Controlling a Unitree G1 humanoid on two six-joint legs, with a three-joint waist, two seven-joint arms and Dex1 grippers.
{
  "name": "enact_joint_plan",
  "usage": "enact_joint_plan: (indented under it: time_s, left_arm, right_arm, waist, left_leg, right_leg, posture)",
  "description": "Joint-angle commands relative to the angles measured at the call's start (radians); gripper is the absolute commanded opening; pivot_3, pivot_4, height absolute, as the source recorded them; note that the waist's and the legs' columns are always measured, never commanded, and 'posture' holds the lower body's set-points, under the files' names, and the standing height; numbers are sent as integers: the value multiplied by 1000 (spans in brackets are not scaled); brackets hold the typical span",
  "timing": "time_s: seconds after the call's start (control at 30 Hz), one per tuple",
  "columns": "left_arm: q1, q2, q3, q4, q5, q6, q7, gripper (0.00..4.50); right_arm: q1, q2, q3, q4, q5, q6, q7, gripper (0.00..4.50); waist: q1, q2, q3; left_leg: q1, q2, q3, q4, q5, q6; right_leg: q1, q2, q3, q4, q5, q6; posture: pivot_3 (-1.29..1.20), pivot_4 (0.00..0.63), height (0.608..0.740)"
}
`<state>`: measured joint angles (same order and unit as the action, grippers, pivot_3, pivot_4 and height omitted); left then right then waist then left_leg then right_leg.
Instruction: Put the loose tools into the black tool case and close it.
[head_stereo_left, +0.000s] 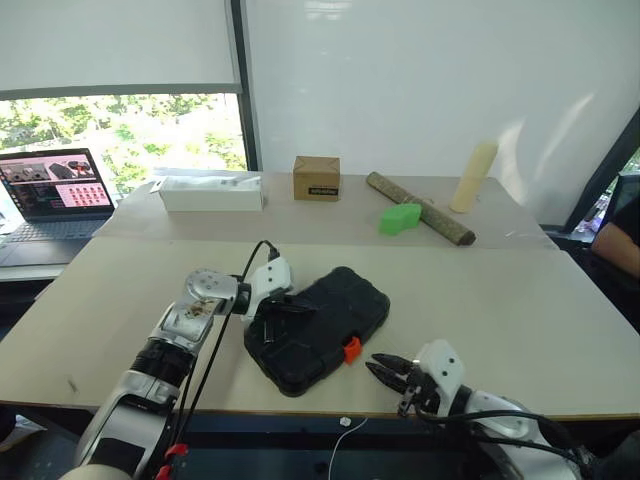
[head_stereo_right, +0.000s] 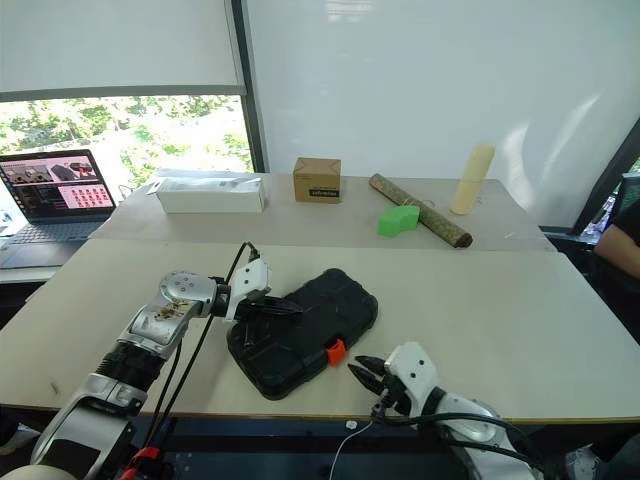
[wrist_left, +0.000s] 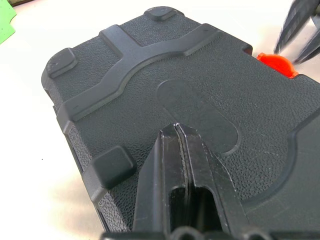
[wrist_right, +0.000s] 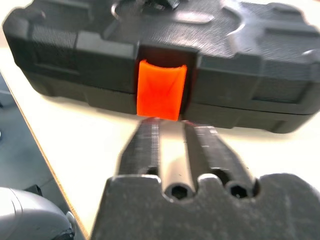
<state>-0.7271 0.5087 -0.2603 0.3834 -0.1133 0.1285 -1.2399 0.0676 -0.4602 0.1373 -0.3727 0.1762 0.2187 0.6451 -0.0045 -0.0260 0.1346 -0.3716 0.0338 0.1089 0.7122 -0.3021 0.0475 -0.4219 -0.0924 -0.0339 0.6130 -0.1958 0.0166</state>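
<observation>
The black tool case (head_stereo_left: 318, 328) lies closed at lower centre of the counter (head_stereo_left: 500, 300), no loose tools visible. The clenched left end effector (head_stereo_left: 283, 309) presses its lid; the partly open, empty right end effector (head_stereo_left: 383, 370) faces the orange latch (head_stereo_left: 351, 349), apparently the last step.

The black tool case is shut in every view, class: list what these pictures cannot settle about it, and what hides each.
- Contents: the black tool case's closed lid hides whether any tools lie inside.
- Orange latch: the right wrist view is blurred, so whether it has snapped home is unclear.
- Contact: the partly open right gripper blocks its tips; touching the latch cannot be told.
</observation>
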Motion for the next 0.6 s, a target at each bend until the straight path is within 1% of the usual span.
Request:
enact_joint_plan:
  time_s: [0.03,0.23,0.43,0.6]
  left_arm:
    - [41,8,-64,48,67,16,-12,0]
    - [39,6,-68,48,72,24,-6,0]
    - [33,4,-70,52,80,31,-3,0]
    - [28,1,-72,58,85,34,-1,0]
  right_arm:
    - [-42,17,14,11,-17,-38,-8,49]
    - [-83,40,50,53,-28,-53,3,49]
    - [-115,38,89,72,-44,-52,37,49]
    - [-134,42,96,79,-47,-34,52,49]
  waist:
    - [0,0,0]
    - [-1,0,0]
    - [-10,0,0]
    - [-11,0,0]
  left_leg:
    - [0,0,0,0,0,0]
    - [0,0,0,0,0,0]
    - [2,1,0,0,0,0]
    - [2,1,1,0,0,0]
  right_leg:
    - [0,0,0,0,0,0]
    - [0,0,0,0,0,0]
    - [0,1,1,1,0,0]
    - [0,2,2,1,0,0]
  posture:
    - [0,150,740]
    - [0,150,740]
    - [0,150,740]
    - [0,150,740]
